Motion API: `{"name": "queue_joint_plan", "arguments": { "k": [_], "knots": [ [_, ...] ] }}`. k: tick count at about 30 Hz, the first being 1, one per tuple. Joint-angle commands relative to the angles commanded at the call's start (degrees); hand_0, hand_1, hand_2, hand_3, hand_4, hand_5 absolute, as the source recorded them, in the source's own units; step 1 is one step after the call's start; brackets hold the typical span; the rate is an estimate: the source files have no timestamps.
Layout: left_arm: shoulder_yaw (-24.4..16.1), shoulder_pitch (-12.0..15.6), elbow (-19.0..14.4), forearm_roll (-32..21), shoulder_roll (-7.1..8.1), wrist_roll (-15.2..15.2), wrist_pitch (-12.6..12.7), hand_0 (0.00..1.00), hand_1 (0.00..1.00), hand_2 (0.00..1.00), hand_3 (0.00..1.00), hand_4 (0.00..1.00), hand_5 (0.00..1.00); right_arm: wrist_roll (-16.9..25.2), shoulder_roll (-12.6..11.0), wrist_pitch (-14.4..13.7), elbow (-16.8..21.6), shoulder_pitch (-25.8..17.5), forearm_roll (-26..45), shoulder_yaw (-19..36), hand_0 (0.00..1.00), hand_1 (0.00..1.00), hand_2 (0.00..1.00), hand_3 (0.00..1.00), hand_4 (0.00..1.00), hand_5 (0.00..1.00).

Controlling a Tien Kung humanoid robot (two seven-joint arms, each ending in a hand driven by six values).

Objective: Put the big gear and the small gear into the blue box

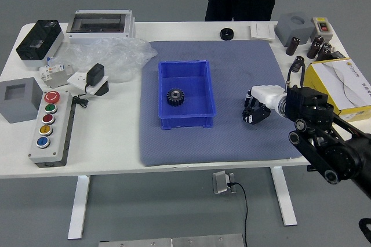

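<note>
Big gear (175,97) and small gear (248,113) belong in the blue box (186,123), which stands on the blue-grey mat (243,67) on the white desk (107,148), its long axis running near to far. The right arm, the only one in view, reaches in low, its right hand (265,97) near the mat. From the fingers (251,101), the box lies to the left and slightly farther off, well apart, so the next carry should go up and leftward over its right wall. What I take for the big gear sits inside, toward the left wall: dark, round, toothed, with a hole at its centre. The fingers are narrow, curled in around a small black piece, most likely the small gear; black against black, its teeth and tilt cannot be told.
</note>
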Motion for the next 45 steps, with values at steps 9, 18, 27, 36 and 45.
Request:
{"name": "queue_joint_plan", "arguments": {
  "k": [9, 18, 27, 36, 45],
  "knots": [
    [0.0, 0.1, 0.0, -0.2, 0.02, 0.0, 0.0, 0.809, 0.807, 0.784, 0.726, 0.474, 0.158, -0.2, 0.2, 0.2, 0.5, -0.5, -0.2, 0.1, 0.748, 0.623, 0.675, 0.652, 0.694, 0.306],
    [0.1, 0.1, 0.0, -0.2, -0.1, 0.0, 0.0, 0.809, 0.807, 0.783, 0.725, 0.473, 0.158, -0.3, 0.7, 0.1, 0.8, -1.1, -0.7, 0.3, 0.72, 0.604, 0.652, 0.643, 0.661, 0.285],
    [0.2, 0.1, 0.0, -0.3, -0.07, 0.0, 0.0, 0.809, 0.806, 0.784, 0.725, 0.473, 0.159, -0.1, 0.8, -0.9, 0.6, -1.3, -1.4, 0.4, 0.683, 0.564, 0.594, 0.624, 0.639, 0.267],
    [0.4, 0.1, 0.0, -0.3, -0.1, -0.1, 0.0, 0.809, 0.806, 0.783, 0.724, 0.473, 0.16, -0.1, 0.9, -1.5, 0.5, -1.5, -1.9, 0.3, 0.643, 0.5, 0.522, 0.584, 0.605, 0.246],
    [0.4, 0.1, 0.0, -0.2, -0.11, 0.0, -0.1, 0.809, 0.806, 0.783, 0.724, 0.472, 0.159, -0.2, 0.9, -2.0, 0.5, -1.7, -2.1, 0.2, 0.639, 0.491, 0.505, 0.56, 0.599, 0.242]
  ]
}}
